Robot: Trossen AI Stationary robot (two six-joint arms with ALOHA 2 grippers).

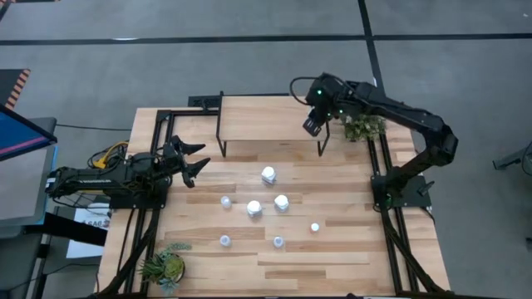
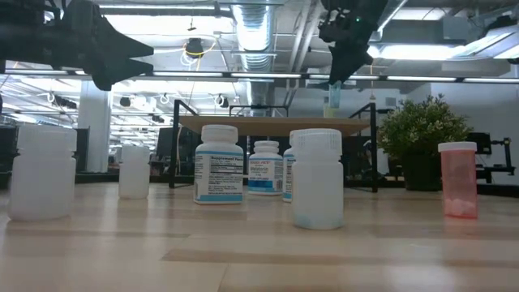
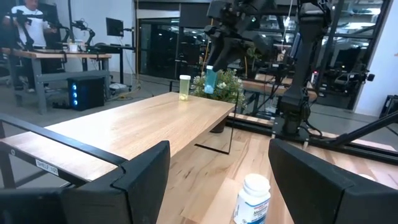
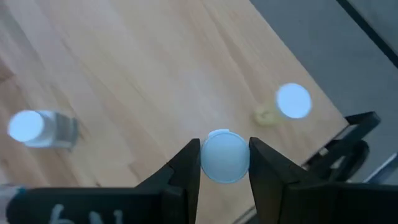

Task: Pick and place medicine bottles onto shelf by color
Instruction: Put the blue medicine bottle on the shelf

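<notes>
The shelf (image 1: pixel 266 116) stands at the table's far side. My right gripper (image 1: pixel 314 124) is over the shelf's right end, shut on a small bottle with a light-blue cap (image 4: pixel 225 155). This bottle also shows in the low view (image 2: pixel 333 101). A small yellowish bottle (image 3: pixel 185 87) stands on the shelf near it. Three bigger white bottles (image 1: pixel 268 174) (image 1: pixel 281 202) (image 1: pixel 253 208) and several small ones (image 1: pixel 225 200) stand on the table. One small bottle is orange (image 2: pixel 459 178). My left gripper (image 1: pixel 193 162) is open and empty above the table's left side. My right gripper pinches the bottle's round light-blue cap (image 4: pixel 211 163) between its two fingers, one on each side. The fingers come from above, pointing down. The bottle is upright below them, its base a little above the shelf top (image 2: pixel 276 123).
A potted plant (image 1: pixel 364 127) stands just right of the shelf, beside my right arm. Another plant (image 1: pixel 165 266) stands at the near left corner. A white bottle with a blue label (image 3: pixel 252 199) stands ahead of my left gripper. A person (image 3: pixel 28 18) is in the room beyond.
</notes>
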